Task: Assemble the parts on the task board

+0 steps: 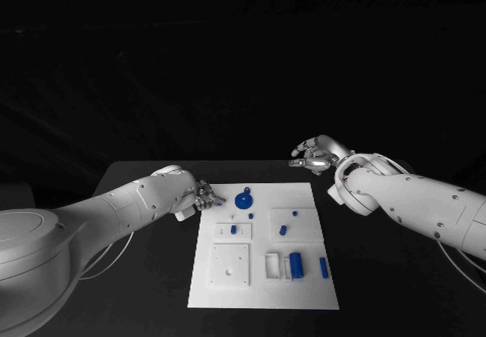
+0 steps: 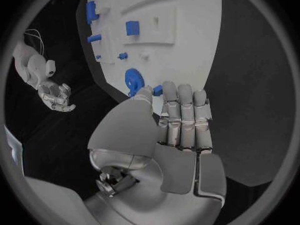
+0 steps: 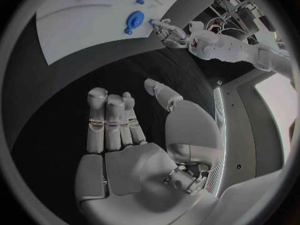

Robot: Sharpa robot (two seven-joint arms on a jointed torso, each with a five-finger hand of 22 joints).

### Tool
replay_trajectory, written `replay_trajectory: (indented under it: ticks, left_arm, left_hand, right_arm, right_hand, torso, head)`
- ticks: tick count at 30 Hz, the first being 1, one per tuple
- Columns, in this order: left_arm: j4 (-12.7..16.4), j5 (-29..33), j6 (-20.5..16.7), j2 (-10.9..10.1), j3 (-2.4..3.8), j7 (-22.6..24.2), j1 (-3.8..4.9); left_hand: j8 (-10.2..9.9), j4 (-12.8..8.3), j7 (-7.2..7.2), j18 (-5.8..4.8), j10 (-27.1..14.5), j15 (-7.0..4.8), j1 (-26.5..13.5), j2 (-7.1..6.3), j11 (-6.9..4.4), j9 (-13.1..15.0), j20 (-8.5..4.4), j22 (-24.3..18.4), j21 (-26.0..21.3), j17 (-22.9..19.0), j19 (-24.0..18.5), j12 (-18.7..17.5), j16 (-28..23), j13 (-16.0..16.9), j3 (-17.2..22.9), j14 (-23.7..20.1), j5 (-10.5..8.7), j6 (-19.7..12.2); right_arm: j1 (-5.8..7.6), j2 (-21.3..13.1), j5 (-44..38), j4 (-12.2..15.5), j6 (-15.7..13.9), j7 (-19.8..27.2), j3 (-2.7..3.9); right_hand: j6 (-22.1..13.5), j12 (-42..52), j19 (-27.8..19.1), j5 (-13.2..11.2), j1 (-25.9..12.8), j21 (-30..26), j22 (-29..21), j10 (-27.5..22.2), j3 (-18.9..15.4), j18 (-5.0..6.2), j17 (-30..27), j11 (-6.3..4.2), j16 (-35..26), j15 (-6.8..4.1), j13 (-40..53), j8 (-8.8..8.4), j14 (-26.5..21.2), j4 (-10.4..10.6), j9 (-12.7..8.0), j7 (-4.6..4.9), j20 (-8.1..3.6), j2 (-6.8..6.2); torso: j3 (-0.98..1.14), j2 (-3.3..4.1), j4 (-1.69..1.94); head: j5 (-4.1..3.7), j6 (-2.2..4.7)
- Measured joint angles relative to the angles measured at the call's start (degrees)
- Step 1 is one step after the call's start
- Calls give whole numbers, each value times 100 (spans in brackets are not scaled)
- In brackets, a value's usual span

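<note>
The white task board (image 1: 261, 288) lies in the middle of the black table. A blue round disc (image 1: 244, 200) stands near its far left corner, also seen from the wrists (image 2: 133, 80) (image 3: 134, 20). My left hand (image 1: 206, 196) sits at the board's left edge beside the disc and pinches a small blue piece (image 2: 157, 90) between thumb and fingertip (image 3: 151, 21). My right hand (image 1: 316, 156) hovers beyond the board's far right corner, fingers apart and empty (image 3: 119, 130). A blue block (image 1: 296, 265) and a blue pin (image 1: 323, 267) lie at the near right.
Several small blue pieces (image 1: 284, 228) stand in raised white squares mid-board. A plain white square plate (image 1: 230, 265) takes the near left of the board. The table's far edge (image 1: 243, 163) runs just behind both hands. Bare black table (image 1: 375, 281) flanks the board.
</note>
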Motion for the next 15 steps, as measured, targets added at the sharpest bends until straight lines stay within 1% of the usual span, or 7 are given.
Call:
replay_trajectory:
  ticks: [3, 4, 6, 11, 13, 15]
  left_arm:
    - [-1, 6, 6, 0, 0, 2, 0]
    - [-2, 7, 8, 0, 0, 3, 0]
    - [-3, 10, 12, 0, 1, 4, 0]
    - [-22, 31, 24, 1, 3, 12, 3]
    - [-33, 49, 29, 2, 3, 15, 4]
    - [-37, 65, 35, 2, 3, 18, 4]
  left_hand:
    - [0, -1, 0, 0, 13, 0, 40, 22, 13, -9, 0, 9, 0, 0, 0, 0, 0, 0, -31, 0, 19, 0]
    - [0, 0, 0, 0, 21, 0, 59, 6, 21, -17, 0, 16, 0, 4, 0, 0, 0, 0, -31, 0, 45, 0]
    - [0, -1, 0, 0, 21, 0, 99, 45, 21, -22, 0, 19, 0, 7, 0, 0, 0, 0, -62, 0, 57, 0]
    - [0, 0, 0, 0, 21, 0, 217, 164, 21, -59, 0, 19, -26, 15, 0, -22, 0, 5, -96, 0, 201, 0]
    - [0, -15, 3, 0, 21, 0, 251, 195, 21, -66, 0, 19, -44, 18, 0, -22, 0, 7, -112, 0, 248, -2]
    - [0, -14, 19, 0, 21, 0, 288, 197, 21, -69, 0, 18, -44, 21, 0, -22, 0, 7, -112, 0, 254, -19]
  right_arm:
    - [0, 0, 0, 0, 0, 0, 0]
    - [0, 0, 0, 0, -1, 0, 0]
    - [0, 0, 0, 0, -1, 0, 0]
    - [2, -1, 0, 1, -1, 0, 0]
    - [2, -1, 0, 1, -1, 0, 0]
    - [3, 0, 0, 1, -2, 0, 0]
  right_hand:
    - [0, 0, 0, 0, 0, 0, 0, 0, 0, -1, 0, 0, 0, 0, 0, 0, 0, 0, 0, 0, 0, 0]
    - [0, 0, 0, 0, 0, 0, 0, 0, 0, 0, 0, 0, 0, 0, 0, 0, 0, 0, 0, 0, 0, 0]
    - [-1, 0, 0, 0, 0, 0, -1, 0, 0, 0, 0, 0, 0, 0, 0, 0, 0, 0, 0, 0, 1, 0]
    - [-3, 0, -1, 0, 0, 0, -1, 0, 0, 0, 0, 0, 0, 0, -5, 0, 0, 0, 5, -3, 1, 0]
    - [-3, 0, -1, 0, 0, 0, -1, 0, 0, 0, 0, 0, 0, 0, -5, 0, 0, 0, 5, -3, 2, 0]
    - [-3, 0, -1, 0, 0, 0, -1, 0, -16, 0, 0, 0, 0, 0, -5, 0, 0, 16, 5, -3, 2, 0]
  torso:
    - [0, 2, 0]
    - [0, 2, 1]
    - [0, 2, 2]
    - [0, 2, 3]
    - [0, 1, 3]
    - [0, 1, 3]
  head:
    - [-4, 0]
    - [-7, 0]
    - [-8, 2]
    - [-9, 3]
    - [-9, 3]
    - [-5, 3]
